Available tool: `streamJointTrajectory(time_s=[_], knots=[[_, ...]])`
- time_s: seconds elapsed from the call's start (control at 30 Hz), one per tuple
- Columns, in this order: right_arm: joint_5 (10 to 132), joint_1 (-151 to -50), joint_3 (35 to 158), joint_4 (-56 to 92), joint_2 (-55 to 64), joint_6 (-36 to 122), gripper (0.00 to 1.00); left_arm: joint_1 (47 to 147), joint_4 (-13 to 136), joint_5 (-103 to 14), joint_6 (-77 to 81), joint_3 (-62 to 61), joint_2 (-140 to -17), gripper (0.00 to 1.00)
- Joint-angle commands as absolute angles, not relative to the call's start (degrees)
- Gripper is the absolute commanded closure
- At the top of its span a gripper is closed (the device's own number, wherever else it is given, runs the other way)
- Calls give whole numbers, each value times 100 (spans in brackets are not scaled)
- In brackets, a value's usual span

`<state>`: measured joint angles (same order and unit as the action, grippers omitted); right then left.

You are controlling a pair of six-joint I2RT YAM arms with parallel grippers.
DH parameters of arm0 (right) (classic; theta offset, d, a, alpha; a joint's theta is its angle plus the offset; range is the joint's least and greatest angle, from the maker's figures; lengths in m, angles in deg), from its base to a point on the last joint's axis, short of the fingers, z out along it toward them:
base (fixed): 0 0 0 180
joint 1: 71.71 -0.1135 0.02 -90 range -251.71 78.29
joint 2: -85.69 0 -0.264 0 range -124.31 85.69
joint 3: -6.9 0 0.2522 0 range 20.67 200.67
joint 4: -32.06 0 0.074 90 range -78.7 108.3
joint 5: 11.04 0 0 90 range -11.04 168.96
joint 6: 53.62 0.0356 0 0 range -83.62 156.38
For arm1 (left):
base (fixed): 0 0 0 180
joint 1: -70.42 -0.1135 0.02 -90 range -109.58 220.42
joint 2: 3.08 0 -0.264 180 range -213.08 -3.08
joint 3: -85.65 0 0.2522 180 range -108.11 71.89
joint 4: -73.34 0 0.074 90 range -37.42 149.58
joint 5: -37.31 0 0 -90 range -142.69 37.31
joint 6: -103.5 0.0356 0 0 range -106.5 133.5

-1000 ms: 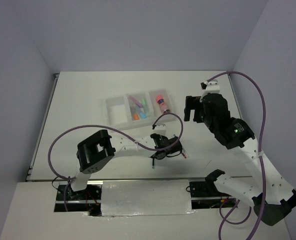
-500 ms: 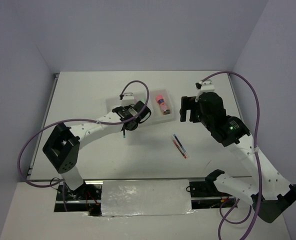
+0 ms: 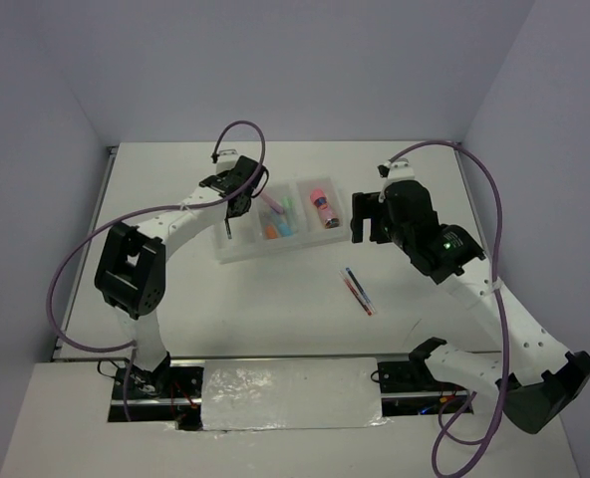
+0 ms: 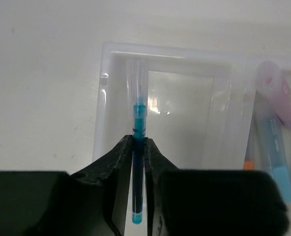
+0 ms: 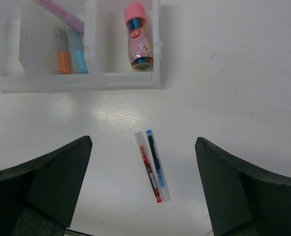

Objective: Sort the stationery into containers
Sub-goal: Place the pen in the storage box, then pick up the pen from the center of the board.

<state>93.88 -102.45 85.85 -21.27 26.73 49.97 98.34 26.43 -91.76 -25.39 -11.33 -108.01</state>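
Swinging up from the desk (image 3: 275, 319), your left claw (image 4: 138, 146) brought the blue pen (image 4: 137, 113) over the tray (image 4: 105, 88)'s empty end compartment — just opening; your right claw (image 5: 143, 143) gaped above two pens (image 5: 154, 160).

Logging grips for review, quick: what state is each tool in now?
Left tool: opening to release the blue pen.
Right tool: open, holding nothing.

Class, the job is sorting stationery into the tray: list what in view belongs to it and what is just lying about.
Belongs: three-compartment tray, held blue pen, loose blue pen, red pen, orange marker, light-blue marker, purple marker, pink-capped tube.
Just there: purple cables, silvery sheet by the arm bases.
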Motion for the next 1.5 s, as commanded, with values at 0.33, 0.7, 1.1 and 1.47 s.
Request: streamJointTrajectory(time_s=[0.33, 0.7, 1.1, 1.47], knots=[[9416, -10221, 8229, -1958, 2136, 4975, 9, 9617, 2610, -8635, -2350, -1179, -10355, 15], [8433, -10115, 7683, -1616, 193, 5080, 47, 9643, 2302, -7976, -2298, 131, -7562, 1], [8704, -10089, 7639, -1668, -747, 5176, 62, 9679, 1739, -7545, -1709, 553, -6110, 1], [8687, -9983, 7630, -1650, -1213, 5177, 68, 9679, 1695, -7642, -1524, 887, -5925, 1]])
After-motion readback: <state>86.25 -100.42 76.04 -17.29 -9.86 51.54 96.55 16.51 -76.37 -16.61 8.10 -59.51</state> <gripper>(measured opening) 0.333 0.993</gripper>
